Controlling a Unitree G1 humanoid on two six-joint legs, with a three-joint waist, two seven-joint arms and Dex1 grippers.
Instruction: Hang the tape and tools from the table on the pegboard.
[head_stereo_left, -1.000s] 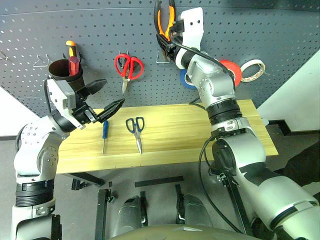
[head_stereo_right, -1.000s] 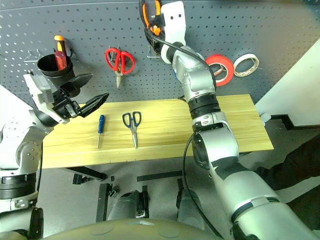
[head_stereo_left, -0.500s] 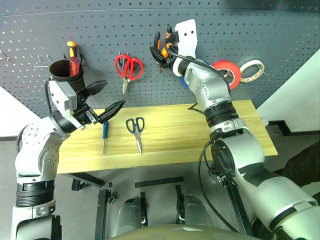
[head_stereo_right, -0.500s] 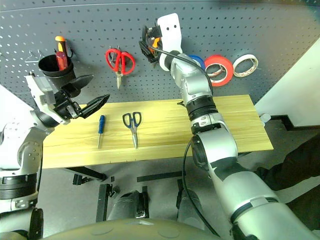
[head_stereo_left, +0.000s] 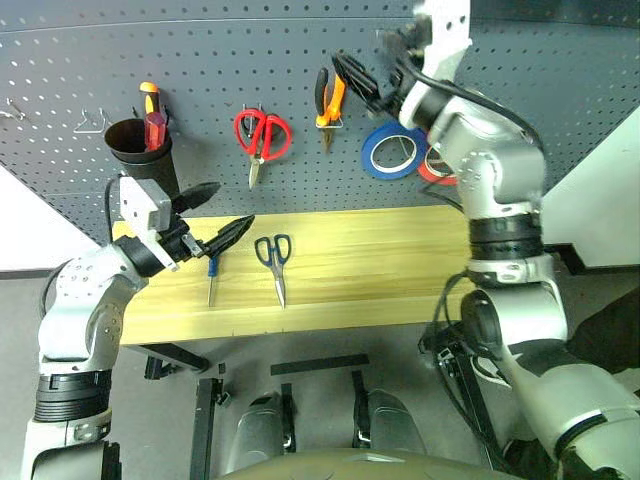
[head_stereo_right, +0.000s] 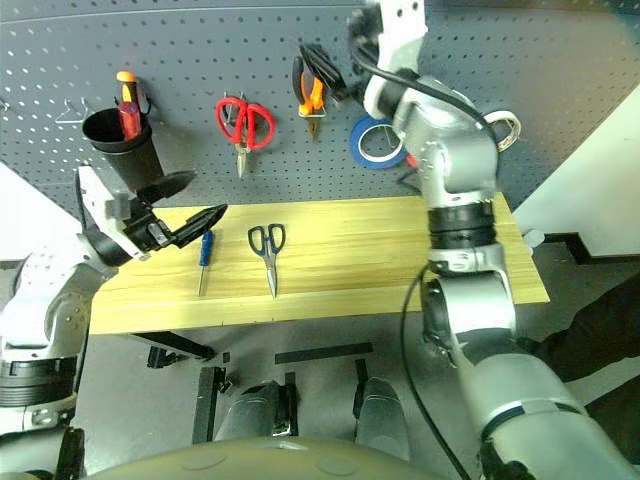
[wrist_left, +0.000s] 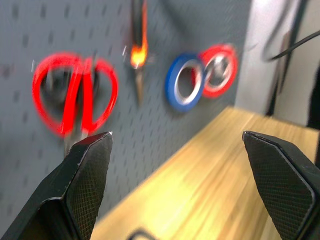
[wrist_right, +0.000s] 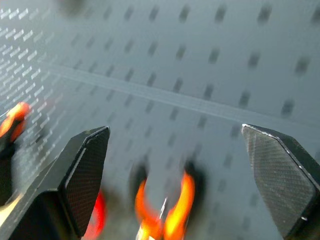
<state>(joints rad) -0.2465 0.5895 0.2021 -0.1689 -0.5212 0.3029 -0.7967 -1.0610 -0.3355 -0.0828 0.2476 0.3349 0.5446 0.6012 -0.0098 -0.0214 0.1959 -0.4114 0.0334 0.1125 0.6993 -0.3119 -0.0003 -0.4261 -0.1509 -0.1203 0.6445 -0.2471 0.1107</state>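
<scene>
1. We see the pegboard (head_stereo_left: 200, 60) behind the bench (head_stereo_left: 400, 260). Hanging on it are the orange-and-black pliers (head_stereo_left: 327, 100) and, beside them, the blue tape (head_stereo_left: 396, 152), which partly overlaps a red roll (head_stereo_left: 436, 170).
2. Our right pincer (head_stereo_left: 365, 80) is up at the pegboard just beside the pliers, its black fingers spread and pinching nothing.
3. Our left pincer (head_stereo_left: 215, 215) hovers over the bench's left end, fingers spread wide and holding nothing.
4. The dark-blue-handled scissors (head_stereo_left: 274, 260) lie flat on the bench left of its middle, blades toward the front edge.
5. The blue-handled screwdriver (head_stereo_left: 211, 278) lies just beside them, nearer the left end, under the left pincer's tips.
6. Red-handled scissors (head_stereo_left: 262, 138) hang on the pegboard, and a black cup (head_stereo_left: 140, 150) farther left holds red and orange handles.
</scene>
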